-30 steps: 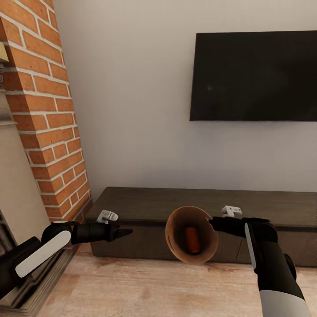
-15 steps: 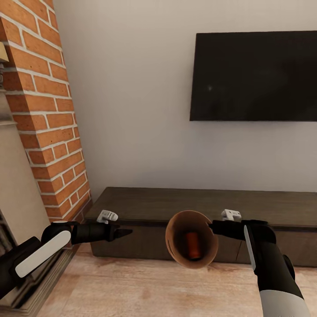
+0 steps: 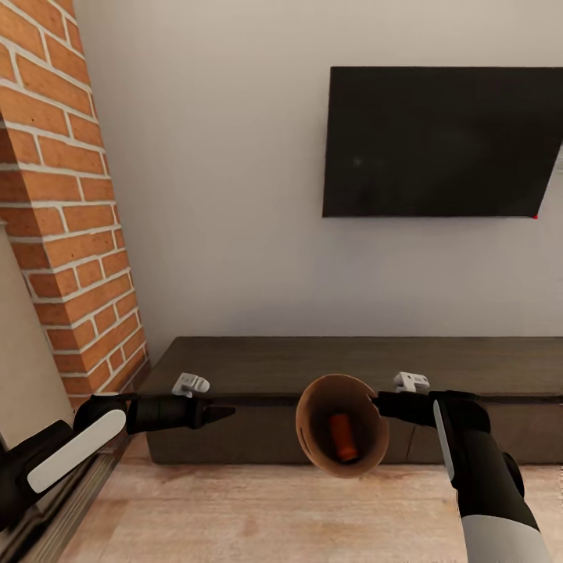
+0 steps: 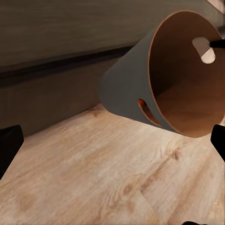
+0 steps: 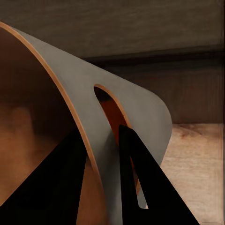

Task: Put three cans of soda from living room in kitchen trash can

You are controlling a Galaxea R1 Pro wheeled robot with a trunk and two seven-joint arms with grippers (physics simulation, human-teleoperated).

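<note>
- Head view: one tash can [image 3: 342, 427], tilted with its mouth toward the camera and held off the floor at its rim by the right gripper [image 3: 381, 405]. One orange can of soda [image 3: 342, 437] lies inside. The left gripper [image 3: 223, 411] is empty, open.
- Left wrist view: the bin [image 4: 140, 89] above the wood floor [image 4: 108, 178], with fingertips [image 4: 9, 145] well apart.
- Right wrist view: dark fingers [image 5: 136, 173] clamp the bin's wall [image 5: 98, 126], one inside and one outside.

no readable text, labels or signs
</note>
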